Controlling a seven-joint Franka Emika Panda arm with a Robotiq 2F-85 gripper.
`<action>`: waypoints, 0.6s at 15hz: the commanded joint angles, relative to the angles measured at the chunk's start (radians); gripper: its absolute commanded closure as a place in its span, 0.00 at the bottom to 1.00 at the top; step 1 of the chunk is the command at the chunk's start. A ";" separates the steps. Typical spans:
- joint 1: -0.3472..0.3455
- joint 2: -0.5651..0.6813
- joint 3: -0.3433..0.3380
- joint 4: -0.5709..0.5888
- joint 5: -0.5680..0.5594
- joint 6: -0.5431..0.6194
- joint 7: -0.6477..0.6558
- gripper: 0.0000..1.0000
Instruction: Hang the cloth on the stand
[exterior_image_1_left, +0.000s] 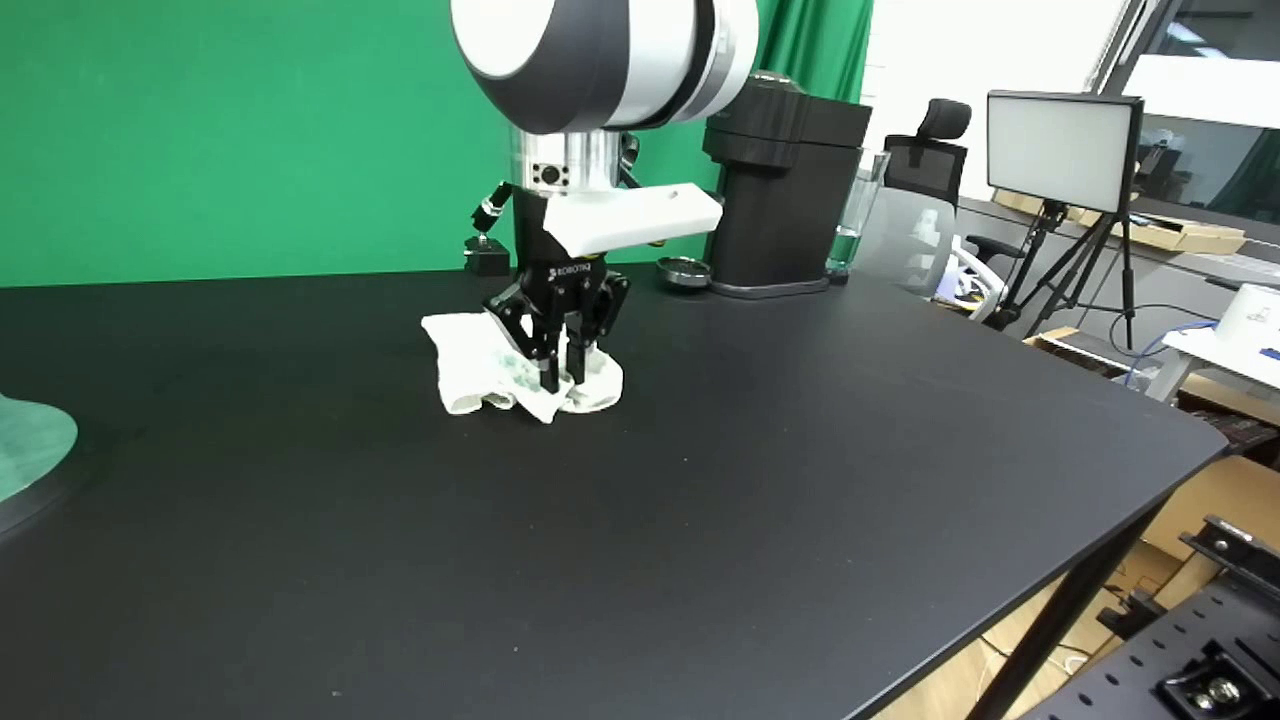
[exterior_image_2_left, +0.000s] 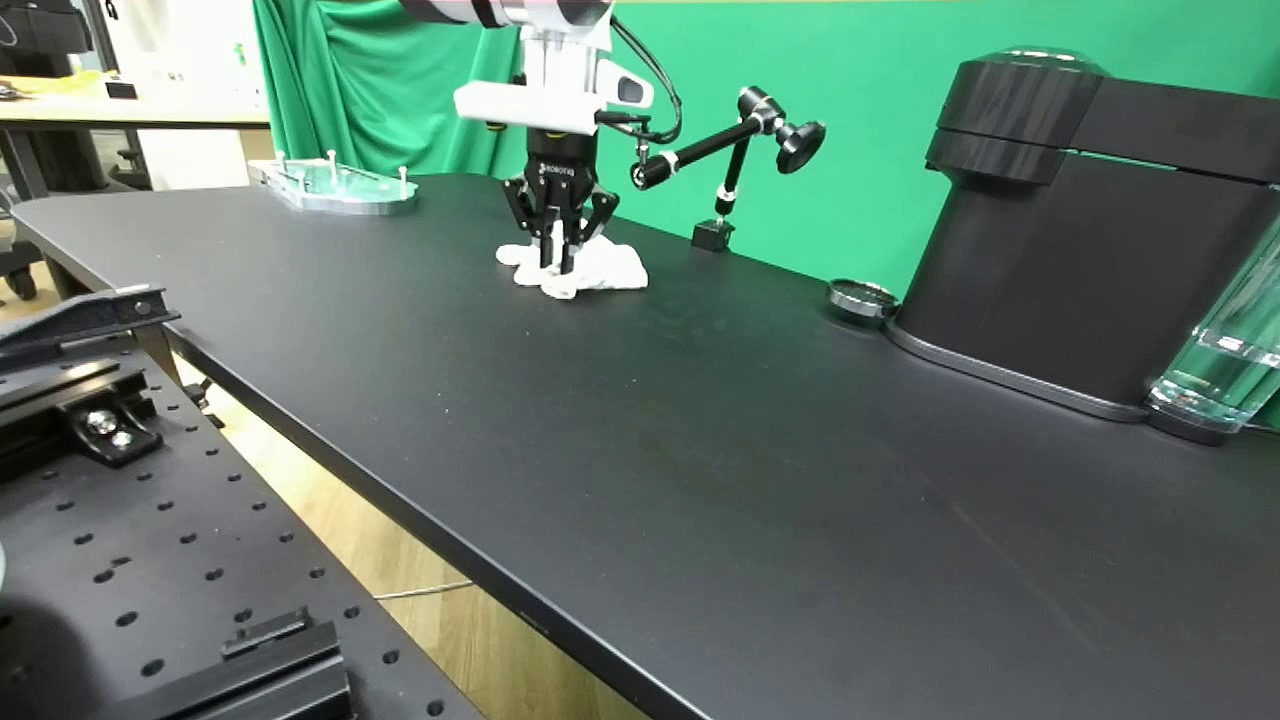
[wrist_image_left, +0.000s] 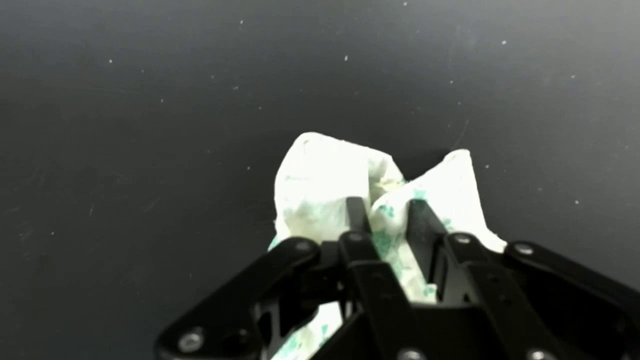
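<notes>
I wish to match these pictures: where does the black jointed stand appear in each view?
In an exterior view: the stand is upper left of centre, left of the claw, only partly visible.
In an exterior view: the stand is upper right of centre, right of the claw.
In the wrist view: it does not appear.
Shared landmark: the white cloth by the claw, in all three views.

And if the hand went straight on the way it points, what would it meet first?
Most likely the cloth: the hand points down into its folds. The table comes next; whether the fingertips touch it, I can't tell.
</notes>
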 joint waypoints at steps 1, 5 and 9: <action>0.009 0.000 -0.008 0.008 0.014 0.004 -0.009 0.99; 0.019 -0.032 -0.008 -0.004 0.008 0.005 -0.005 1.00; 0.039 -0.107 -0.006 -0.009 -0.006 -0.017 -0.005 1.00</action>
